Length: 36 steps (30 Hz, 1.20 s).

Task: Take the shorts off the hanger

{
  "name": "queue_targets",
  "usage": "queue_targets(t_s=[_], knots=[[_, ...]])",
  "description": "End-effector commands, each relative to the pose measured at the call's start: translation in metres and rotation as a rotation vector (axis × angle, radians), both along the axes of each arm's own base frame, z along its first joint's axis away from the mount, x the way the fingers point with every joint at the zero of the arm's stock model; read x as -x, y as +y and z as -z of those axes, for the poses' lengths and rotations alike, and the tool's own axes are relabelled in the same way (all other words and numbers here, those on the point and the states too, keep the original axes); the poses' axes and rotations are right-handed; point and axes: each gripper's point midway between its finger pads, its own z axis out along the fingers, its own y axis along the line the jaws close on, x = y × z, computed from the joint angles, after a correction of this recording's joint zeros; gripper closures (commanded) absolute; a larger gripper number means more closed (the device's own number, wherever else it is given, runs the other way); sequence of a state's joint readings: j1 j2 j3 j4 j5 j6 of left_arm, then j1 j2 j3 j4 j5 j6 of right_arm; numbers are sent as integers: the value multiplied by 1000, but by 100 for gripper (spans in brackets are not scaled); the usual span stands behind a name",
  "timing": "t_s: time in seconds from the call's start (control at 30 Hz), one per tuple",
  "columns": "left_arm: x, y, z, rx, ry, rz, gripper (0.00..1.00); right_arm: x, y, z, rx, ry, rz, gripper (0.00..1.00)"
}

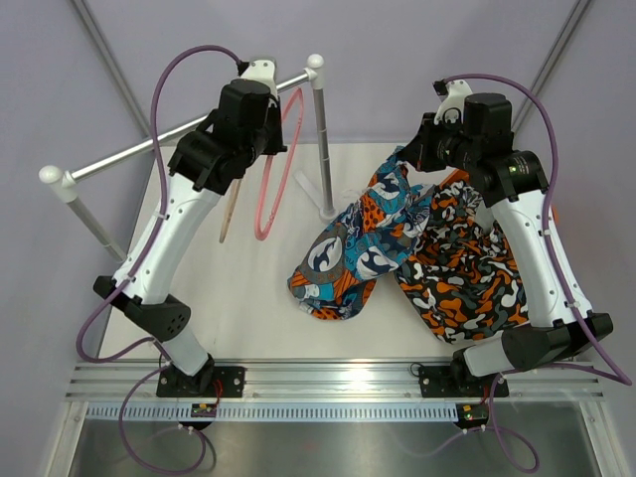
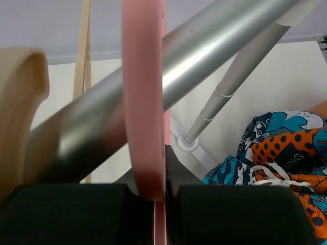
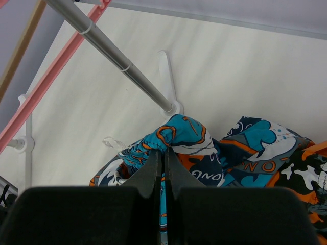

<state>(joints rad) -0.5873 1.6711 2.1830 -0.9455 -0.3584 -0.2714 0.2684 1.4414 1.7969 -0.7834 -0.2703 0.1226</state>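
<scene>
The blue, teal and orange print shorts (image 1: 363,243) lie bunched on the table, off the hanger. My right gripper (image 1: 415,157) is shut on a fold of their fabric and lifts one corner; in the right wrist view the closed fingertips (image 3: 164,155) pinch the teal cloth (image 3: 191,138). The orange, black and white camouflage shorts (image 1: 462,270) lie flat to the right, partly under the right arm, and show at the edge of the right wrist view (image 3: 306,176). My left gripper (image 1: 266,117) is shut on the bare pink hanger (image 1: 276,174) at the rail; the left wrist view shows the jaws (image 2: 164,171) clamped on the pink bar (image 2: 143,102).
A grey rail (image 1: 179,139) runs between two white posts (image 1: 321,139). A beige hanger (image 1: 231,211) hangs from the rail left of the pink one. The post's base (image 1: 331,207) sits beside the print shorts. Aluminium rails run along the table's near edge.
</scene>
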Motion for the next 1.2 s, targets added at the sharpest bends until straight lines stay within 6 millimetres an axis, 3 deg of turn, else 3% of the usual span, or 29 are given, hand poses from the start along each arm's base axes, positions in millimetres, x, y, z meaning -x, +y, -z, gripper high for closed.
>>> queue_targets(t_s=[0.0,0.53,0.6,1.0,1.17], knots=[[-3,-5,-8,57,-24,7,100,4,-1,-24,-1,-84,-1,100],[19,13,2,38,-24,-1,82,16,-5,-37,-12,-112,2,100],[21,14,-1,43,-33,3,77,17,-5,-37,-12,-110,3,100],[27,21,-3,26,-43,-2,68,17,-7,-38,-9,-115,7,100],[36,27,-11,25,-68,12,57,17,-6,-38,-7,-114,6,100]])
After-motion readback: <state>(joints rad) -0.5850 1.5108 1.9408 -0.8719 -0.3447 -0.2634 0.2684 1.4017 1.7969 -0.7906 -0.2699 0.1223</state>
